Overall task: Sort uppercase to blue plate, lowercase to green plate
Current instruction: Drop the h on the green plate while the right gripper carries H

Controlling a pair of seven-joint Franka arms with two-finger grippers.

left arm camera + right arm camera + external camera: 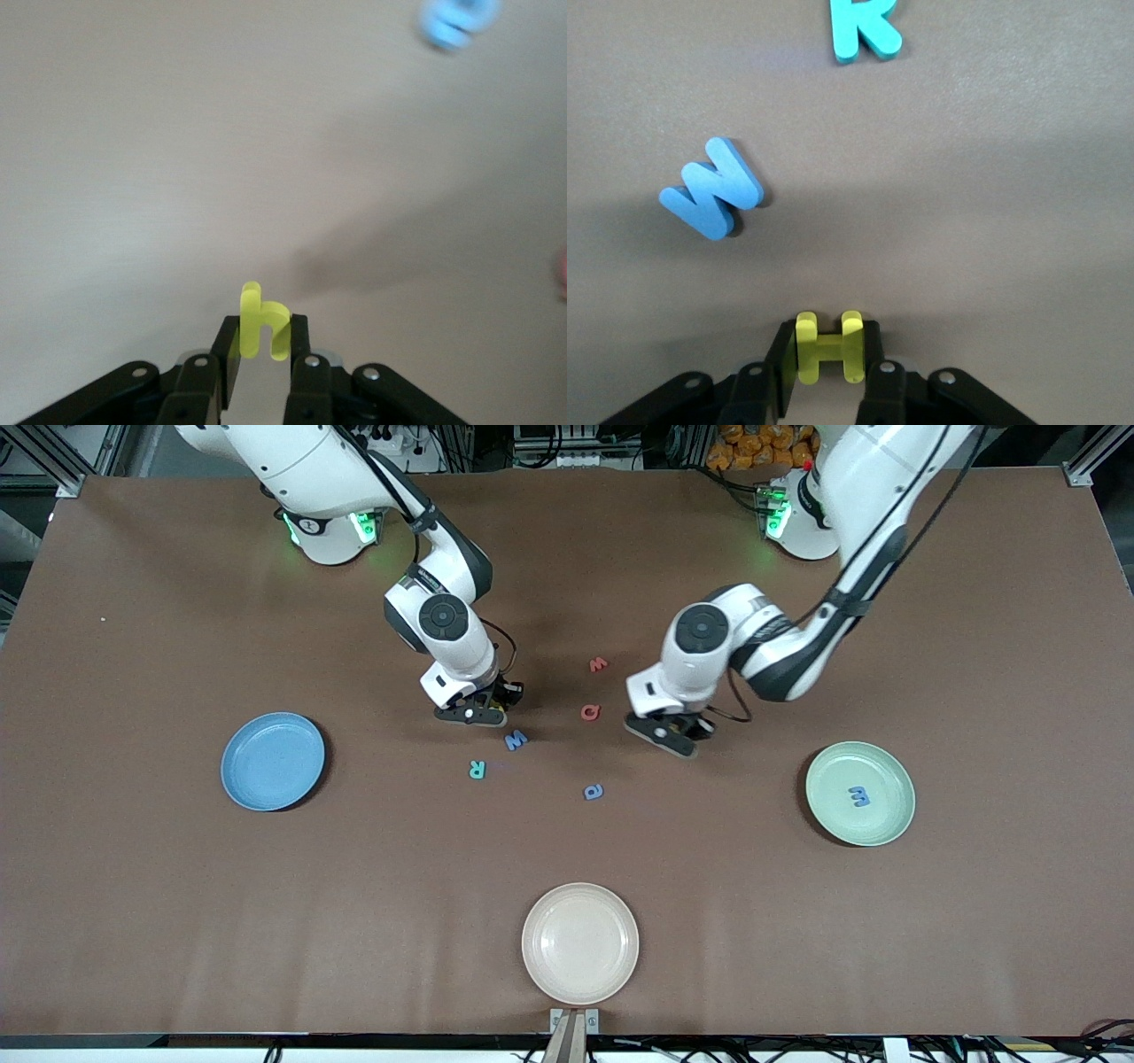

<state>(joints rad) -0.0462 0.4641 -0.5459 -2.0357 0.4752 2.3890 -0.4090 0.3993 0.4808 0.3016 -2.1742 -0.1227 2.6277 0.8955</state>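
My right gripper [483,710] [828,332] is shut on the yellow H [828,347], low over the table beside the blue W [516,740] [711,188]. The teal R [477,770] [866,28] lies a little nearer the front camera than the W. My left gripper [675,737] [263,323] is shut on the yellow h [263,322], low over the table beside the red Q [590,711]. The red w [598,663] and blue a [594,791] [456,22] lie loose mid-table. The blue m [858,796] rests in the green plate [833,815]. The blue plate [273,761] holds nothing.
A cream-white plate [580,943] sits near the table's front edge, at the middle. The two arms' hands stand close together over the cluster of letters at the table's centre. Brown tabletop stretches bare toward both ends.
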